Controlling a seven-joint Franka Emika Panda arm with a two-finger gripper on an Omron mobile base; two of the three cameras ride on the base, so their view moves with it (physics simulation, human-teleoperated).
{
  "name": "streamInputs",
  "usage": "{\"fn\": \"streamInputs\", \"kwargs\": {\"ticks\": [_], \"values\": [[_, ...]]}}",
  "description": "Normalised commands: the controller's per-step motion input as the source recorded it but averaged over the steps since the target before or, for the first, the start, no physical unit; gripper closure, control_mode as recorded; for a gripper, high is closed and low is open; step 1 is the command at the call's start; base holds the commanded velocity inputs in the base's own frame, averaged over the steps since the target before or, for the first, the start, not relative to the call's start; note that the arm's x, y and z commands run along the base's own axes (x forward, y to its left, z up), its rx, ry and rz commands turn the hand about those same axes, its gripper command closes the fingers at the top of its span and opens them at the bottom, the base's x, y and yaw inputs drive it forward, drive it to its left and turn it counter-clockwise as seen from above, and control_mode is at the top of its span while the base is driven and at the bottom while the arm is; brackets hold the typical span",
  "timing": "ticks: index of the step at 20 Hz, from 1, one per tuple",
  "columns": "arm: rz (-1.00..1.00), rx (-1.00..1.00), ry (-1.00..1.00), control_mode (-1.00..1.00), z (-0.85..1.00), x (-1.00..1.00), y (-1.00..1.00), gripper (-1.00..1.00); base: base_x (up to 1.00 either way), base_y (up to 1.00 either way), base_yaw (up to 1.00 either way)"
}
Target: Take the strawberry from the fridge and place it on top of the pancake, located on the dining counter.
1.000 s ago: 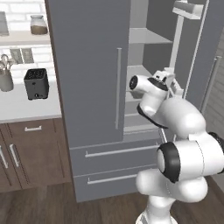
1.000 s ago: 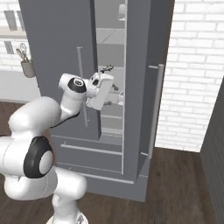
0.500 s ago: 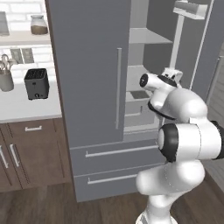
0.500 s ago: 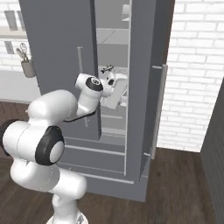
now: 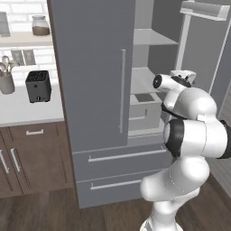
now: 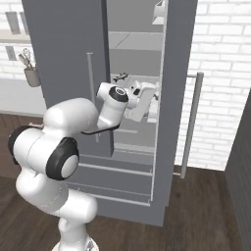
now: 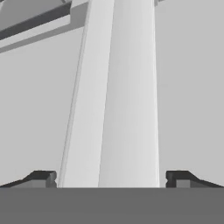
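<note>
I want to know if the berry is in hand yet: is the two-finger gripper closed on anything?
No: in the hand view the two-finger gripper stands wide open, its dark fingertips apart with nothing held between them.

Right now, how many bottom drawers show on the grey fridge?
2. On the tall matte grey fridge, the upper flat grey drawer sits directly under the doors, and the lower flat grey drawer is beneath it, near the floor.

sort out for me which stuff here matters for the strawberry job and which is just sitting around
Belongs to the job:
- fridge, right door open, left door shut
- gripper, open, empty, pushing the right door further open from its inner side

Just lying about:
- black toaster on the white counter
- utensil cup
- jar on the upper shelf
- wooden cabinets
</note>
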Motion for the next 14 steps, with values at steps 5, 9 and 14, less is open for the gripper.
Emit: {"fn": "streamInputs", "kwargs": {"ticks": [5, 9, 14], "values": [[0.0, 0.0, 0.0, -1.0, 0.0, 0.0, -0.29, -1.0, 0.0, 0.0, 0.0], [0.0, 0.03, 0.02, -1.0, 0.02, 0.0, 0.06, -1.0, 0.0, 0.0, 0.0], [0.0, 0.01, 0.09, -1.0, 0.13, -0.09, 0.42, -1.0, 0.0, 0.0, 0.0]]}}
